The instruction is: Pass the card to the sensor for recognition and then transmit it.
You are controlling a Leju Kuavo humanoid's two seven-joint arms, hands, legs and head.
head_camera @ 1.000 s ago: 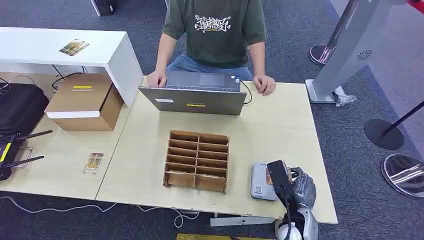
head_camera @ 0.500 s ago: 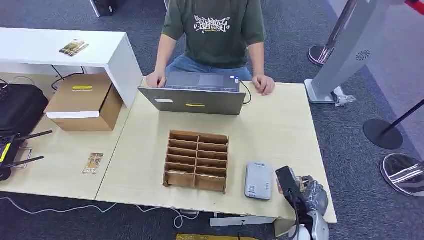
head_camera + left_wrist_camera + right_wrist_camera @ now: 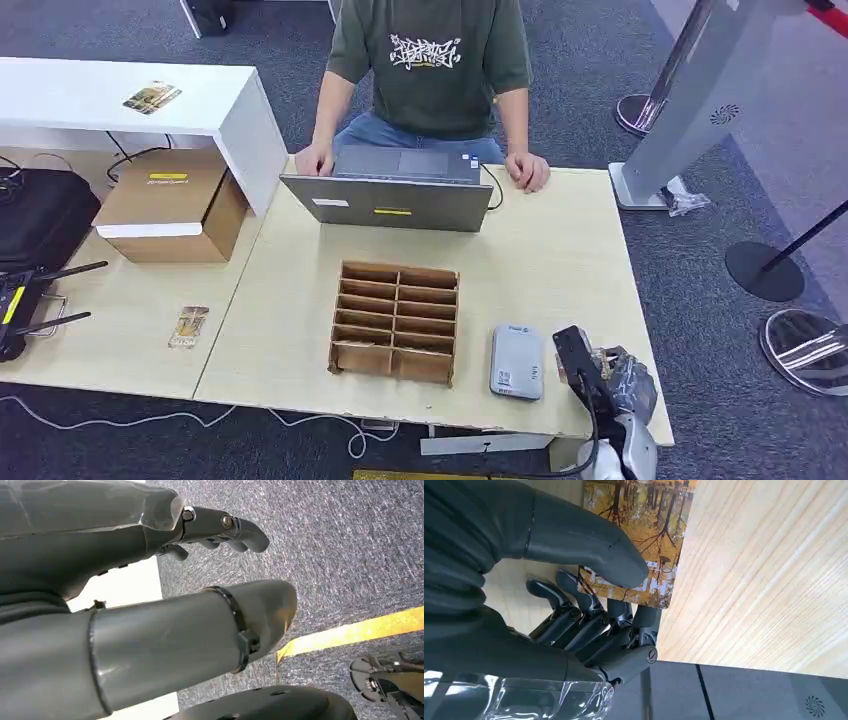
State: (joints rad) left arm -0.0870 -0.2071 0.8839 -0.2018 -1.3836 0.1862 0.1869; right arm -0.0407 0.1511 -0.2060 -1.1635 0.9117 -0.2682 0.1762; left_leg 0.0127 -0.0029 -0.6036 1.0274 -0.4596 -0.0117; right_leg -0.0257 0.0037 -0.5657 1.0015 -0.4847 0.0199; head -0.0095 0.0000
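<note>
My right hand (image 3: 615,385) hovers over the table's front right corner, just to the right of the grey-white sensor (image 3: 517,361), which lies flat and uncovered. In the right wrist view the right hand (image 3: 574,605) pinches a card (image 3: 644,540) printed with orange autumn trees between its thumb and fingers, above the pale wood. The head view shows that card only as a brownish sliver (image 3: 600,360). My left hand (image 3: 210,580) hangs over grey carpet with nothing in it, its fingers (image 3: 225,527) held apart from the thumb.
A cardboard slot organiser (image 3: 395,322) stands left of the sensor. Behind it a person sits at a laptop (image 3: 390,200). Another card (image 3: 188,326) lies on the left table near a cardboard box (image 3: 170,205). The table edge (image 3: 640,300) runs close to my right hand.
A second ago my right hand held the card over the sensor; it has since moved right, off the sensor, which is now uncovered. In the last half second it barely moved.
</note>
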